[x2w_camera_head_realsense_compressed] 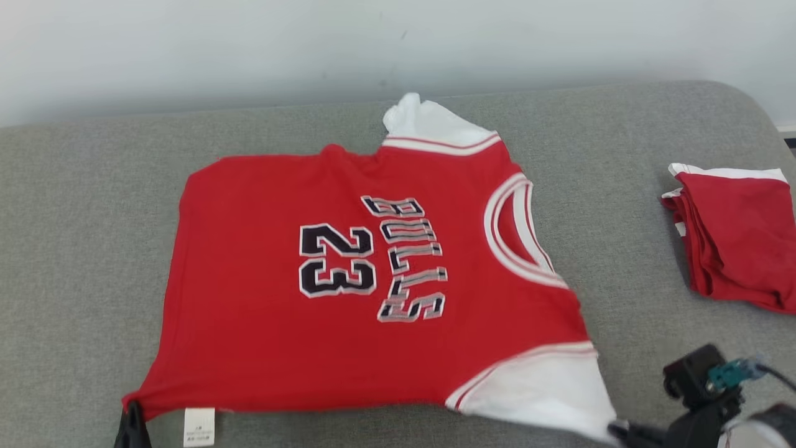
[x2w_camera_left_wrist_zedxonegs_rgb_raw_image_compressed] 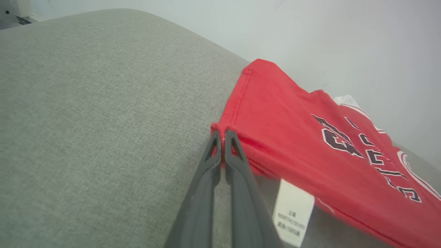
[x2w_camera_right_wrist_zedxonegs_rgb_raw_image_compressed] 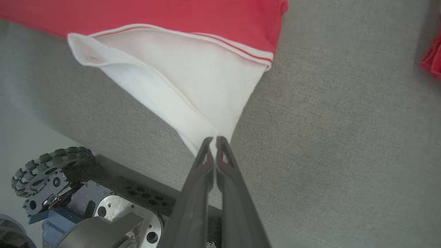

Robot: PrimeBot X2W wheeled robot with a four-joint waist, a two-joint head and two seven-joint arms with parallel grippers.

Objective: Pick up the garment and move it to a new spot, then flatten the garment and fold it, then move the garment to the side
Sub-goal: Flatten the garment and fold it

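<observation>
Left pincer (x2w_camera_left_wrist_zedxonegs_rgb_raw_image_compressed: 223, 136): two long dark grey fingers, matte, each narrowing to a tip with a triangular cut-out just behind it. Right pincer (x2w_camera_right_wrist_zedxonegs_rgb_raw_image_compressed: 214, 139) — same build, same cut-outs. Right wrist carries a black boxy housing (x2w_camera_head_realsense_compressed: 693, 373) with a teal connector (x2w_camera_head_realsense_compressed: 734, 372) and a thin dark cable (x2w_camera_head_realsense_compressed: 777, 373). Base: omni wheel (x2w_camera_right_wrist_zedxonegs_rgb_raw_image_compressed: 51, 168) ringed with small dark rollers (grey hub, bolt holes), silver plate (x2w_camera_right_wrist_zedxonegs_rgb_raw_image_compressed: 103, 206) with black screws, blue panel (x2w_camera_right_wrist_zedxonegs_rgb_raw_image_compressed: 57, 225).

1. The garment (x2w_camera_head_realsense_compressed: 261, 311) is spread in the middle of the padded surface (x2w_camera_head_realsense_compressed: 74, 249), with its collar turned to the right.
2. A folded pile (x2w_camera_head_realsense_compressed: 740, 242) is laid well apart from it, at the surface's right edge.
3. The garment's near-left corner is pinched by the left gripper (x2w_camera_left_wrist_zedxonegs_rgb_raw_image_compressed: 223, 134), and its near-right sleeve by the right gripper (x2w_camera_right_wrist_zedxonegs_rgb_raw_image_compressed: 214, 139).
</observation>
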